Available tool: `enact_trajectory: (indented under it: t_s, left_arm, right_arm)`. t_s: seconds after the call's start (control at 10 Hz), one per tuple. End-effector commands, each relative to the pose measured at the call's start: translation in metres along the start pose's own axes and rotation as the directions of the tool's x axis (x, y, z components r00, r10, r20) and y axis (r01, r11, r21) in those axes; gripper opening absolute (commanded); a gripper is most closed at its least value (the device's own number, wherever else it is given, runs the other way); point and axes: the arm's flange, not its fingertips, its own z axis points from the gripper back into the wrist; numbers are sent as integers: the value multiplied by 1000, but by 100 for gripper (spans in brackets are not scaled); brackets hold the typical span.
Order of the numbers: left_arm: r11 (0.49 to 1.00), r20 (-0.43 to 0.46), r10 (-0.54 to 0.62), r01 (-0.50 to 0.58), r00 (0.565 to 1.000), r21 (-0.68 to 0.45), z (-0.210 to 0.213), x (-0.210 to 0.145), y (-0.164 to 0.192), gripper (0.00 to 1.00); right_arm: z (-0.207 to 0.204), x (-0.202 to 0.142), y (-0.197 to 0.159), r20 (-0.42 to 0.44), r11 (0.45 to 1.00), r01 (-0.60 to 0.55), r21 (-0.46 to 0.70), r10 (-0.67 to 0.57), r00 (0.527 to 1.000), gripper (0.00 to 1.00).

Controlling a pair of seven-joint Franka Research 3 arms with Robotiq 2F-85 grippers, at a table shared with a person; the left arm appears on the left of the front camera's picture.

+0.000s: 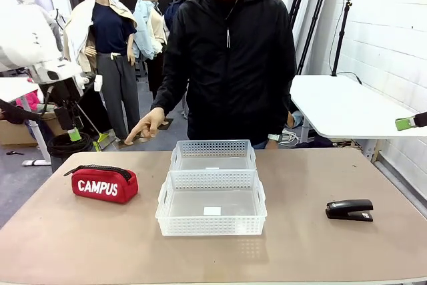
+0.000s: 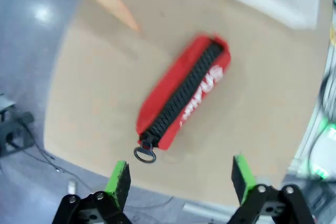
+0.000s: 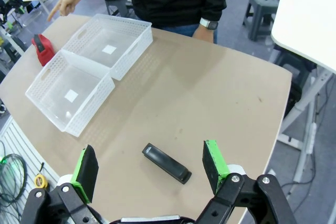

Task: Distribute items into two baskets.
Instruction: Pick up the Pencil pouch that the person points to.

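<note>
With both grippers wide open, the left gripper (image 2: 180,169) above the red pouch (image 2: 184,93) left of the two baskets (image 1: 211,222) and the right gripper (image 3: 149,151) high up to the right of the stapler (image 3: 165,163) on their right, I feared that jaws askew to the pouch would catch only its strap (image 1: 85,169).

We see the red CAMPUS pouch (image 1: 105,184) lying lengthwise on the table (image 1: 300,251) at left, black zipper on top. Mid-table, the near basket (image 1: 211,226) touches the far basket (image 1: 212,146), both translucent white and perforated. The black stapler (image 1: 349,209) lies closed at right.
</note>
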Motion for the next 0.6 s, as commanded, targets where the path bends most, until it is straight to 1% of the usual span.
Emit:
enact_trajectory:
  t_s: [0.0,0.1,0.3,0.5]
  left_arm:
    - [982,-78,-178,173,981,-69,-9,16,15,100]
    - [974,-71,-223,219,972,-66,-16,23,15,100]
    - [961,-43,-275,273,961,-43,-31,36,13,100]
    - [959,-65,-284,282,957,-42,-35,37,13,100]
  right_arm:
    - [-3,-1,-2,19,1000,-3,16,3,1000,100]
    - [-3,-1,-2,19,1000,-3,16,3,1000,100]
    - [-3,-1,-2,19,1000,-3,16,3,1000,100]
    - [-3,-1,-2,19,1000,-3,16,3,1000,100]
